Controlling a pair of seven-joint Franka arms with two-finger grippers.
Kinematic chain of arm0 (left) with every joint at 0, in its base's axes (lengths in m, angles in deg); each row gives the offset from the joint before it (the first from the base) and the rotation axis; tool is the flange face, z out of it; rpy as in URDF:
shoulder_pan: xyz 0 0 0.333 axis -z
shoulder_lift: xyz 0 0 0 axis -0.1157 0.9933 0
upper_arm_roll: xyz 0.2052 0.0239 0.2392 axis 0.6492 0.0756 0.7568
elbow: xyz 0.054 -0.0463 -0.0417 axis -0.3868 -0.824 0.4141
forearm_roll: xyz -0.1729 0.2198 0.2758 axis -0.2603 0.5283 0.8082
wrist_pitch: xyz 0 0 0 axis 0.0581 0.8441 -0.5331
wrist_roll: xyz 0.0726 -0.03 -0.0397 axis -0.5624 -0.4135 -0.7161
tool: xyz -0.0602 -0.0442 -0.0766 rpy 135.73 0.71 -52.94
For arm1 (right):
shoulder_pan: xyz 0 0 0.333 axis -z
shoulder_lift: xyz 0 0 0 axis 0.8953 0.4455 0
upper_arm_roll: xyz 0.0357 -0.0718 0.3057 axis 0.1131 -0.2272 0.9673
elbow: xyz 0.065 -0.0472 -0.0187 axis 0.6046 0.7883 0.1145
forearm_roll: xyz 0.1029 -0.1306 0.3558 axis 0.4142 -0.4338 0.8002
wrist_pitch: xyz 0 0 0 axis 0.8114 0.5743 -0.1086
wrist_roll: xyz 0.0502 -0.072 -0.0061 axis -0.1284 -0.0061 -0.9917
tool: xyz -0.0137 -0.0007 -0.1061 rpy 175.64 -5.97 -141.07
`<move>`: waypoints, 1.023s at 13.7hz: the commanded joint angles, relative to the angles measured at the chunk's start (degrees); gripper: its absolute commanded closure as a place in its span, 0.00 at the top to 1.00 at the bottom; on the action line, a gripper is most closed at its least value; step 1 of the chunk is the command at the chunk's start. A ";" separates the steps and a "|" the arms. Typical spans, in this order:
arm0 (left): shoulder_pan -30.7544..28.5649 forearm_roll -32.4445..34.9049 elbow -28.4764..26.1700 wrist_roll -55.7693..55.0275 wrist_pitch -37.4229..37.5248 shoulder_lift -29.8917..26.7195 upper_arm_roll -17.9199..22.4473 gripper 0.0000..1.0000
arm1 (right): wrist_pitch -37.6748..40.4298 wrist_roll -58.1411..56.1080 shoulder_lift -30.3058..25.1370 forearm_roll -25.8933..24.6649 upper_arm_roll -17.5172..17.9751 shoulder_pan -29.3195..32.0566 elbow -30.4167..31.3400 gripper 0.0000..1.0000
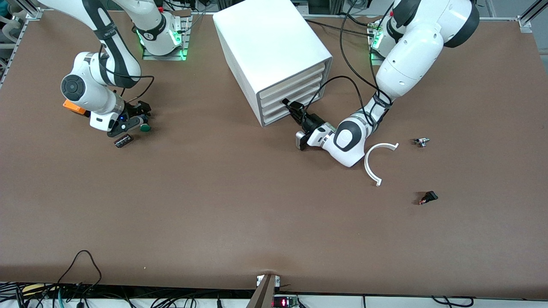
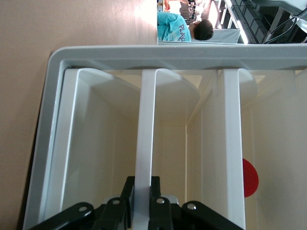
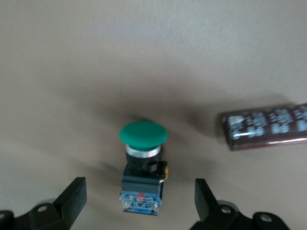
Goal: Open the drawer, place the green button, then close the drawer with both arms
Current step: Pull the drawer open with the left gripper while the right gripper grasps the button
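From the front, the white cabinet (image 1: 274,55) stands at the table's middle near the arms' bases, no readable writing on it. The left arm reaches down from its base, elbow bent low over the table, and the left gripper (image 1: 287,104) is at the front of the drawer (image 1: 280,112), one of the lower two, its fingers pressed together on that drawer's front edge. The right arm folds down toward its own end of the table, and the right gripper (image 1: 141,122) hangs low over the button (image 1: 145,127), whose green cap shows just beside the fingers. A dark cylinder (image 1: 123,140) lies nearer the camera than the button. An orange box (image 1: 75,107) sits partly hidden under the right arm's wrist. Toward the left arm's end lie a white curved piece (image 1: 391,146), a small metal part (image 1: 421,141) and a small black part (image 1: 428,197).

The left wrist view shows the left gripper (image 2: 144,203) pinching the thin white drawer lip (image 2: 145,143), which stands between the black fingers (image 2: 158,201). A red dot (image 2: 249,177) marks a neighbouring drawer front.

The right wrist view shows the right gripper (image 3: 139,196) with jaws spread wide on either side of the button (image 3: 143,165), not touching it. The cylinder (image 3: 266,127) bears pale print too blurred to read.
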 commanded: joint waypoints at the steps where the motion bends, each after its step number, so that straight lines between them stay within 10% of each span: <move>1: 0.31 -1.48 -0.37 -1.85 -0.10 -0.17 0.17 0.16 | -5.52 -0.55 0.04 -0.25 0.33 0.32 3.77 0.89; 8: -0.83 -2.19 0.60 -5.62 -0.18 -0.26 0.34 0.16 | -6.77 -0.91 0.05 -0.25 0.16 0.41 3.78 0.00; 14: -1.88 -4.65 1.39 -5.89 -0.89 -0.17 1.05 0.17 | 3.38 2.59 -0.57 0.63 1.55 -0.03 -8.83 0.00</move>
